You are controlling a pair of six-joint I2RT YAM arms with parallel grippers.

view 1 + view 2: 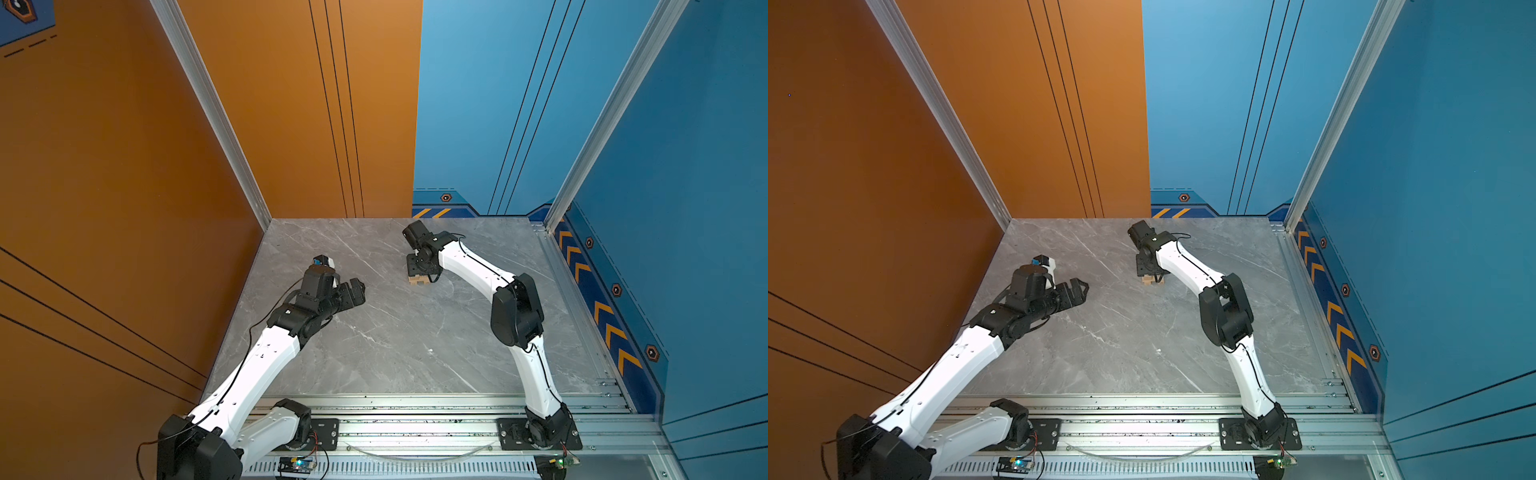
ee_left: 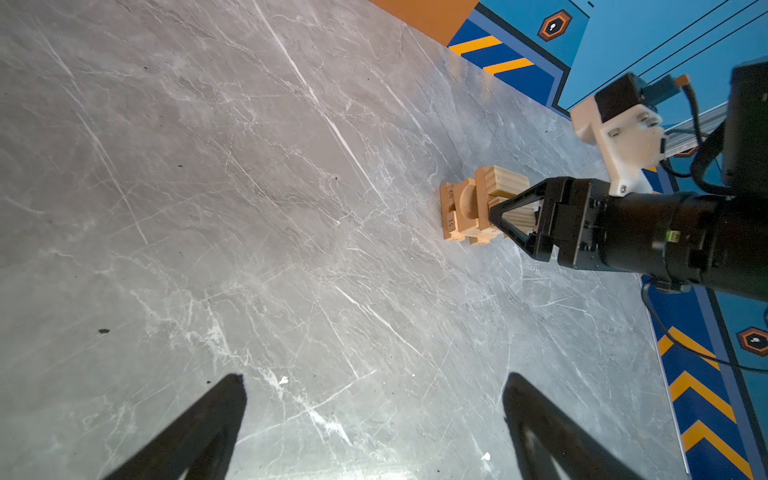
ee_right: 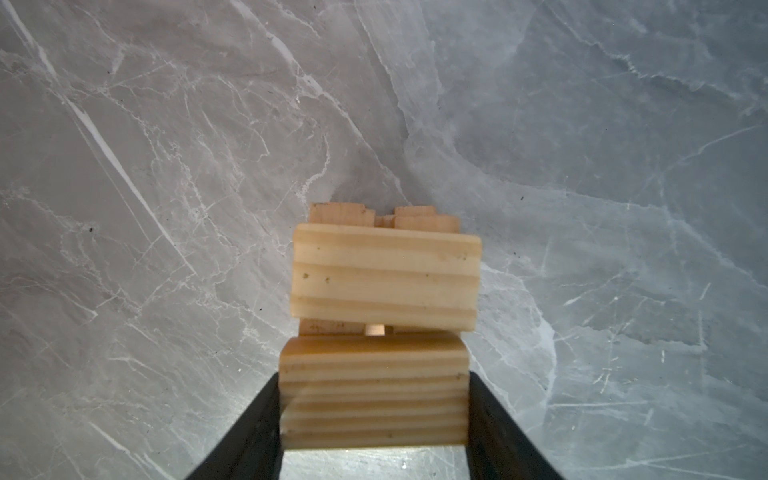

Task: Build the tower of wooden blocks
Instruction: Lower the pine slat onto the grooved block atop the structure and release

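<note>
Tower (image 2: pixel 469 212) stands toward the far middle of the table (image 1: pixel 395 340), nearly complete. Right gripper (image 3: pixel 374 415) clamps a grooved slab (image 3: pixel 372 374) at its top, beside a second slab (image 3: pixel 386 274); release probably remains. Left gripper (image 2: pixel 374 378) gapes wide, empty, well apart. No loose blocks show.

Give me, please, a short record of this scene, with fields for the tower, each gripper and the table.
tower: small stack of wood blocks, standing on the table, toward its far side
top block: grooved, lying on the tower
right gripper: shut on the held block, also grooved, at the tower's top beside the top block
held block seated: cannot tell
left gripper: open, empty, over bare table, apart from the tower
</note>
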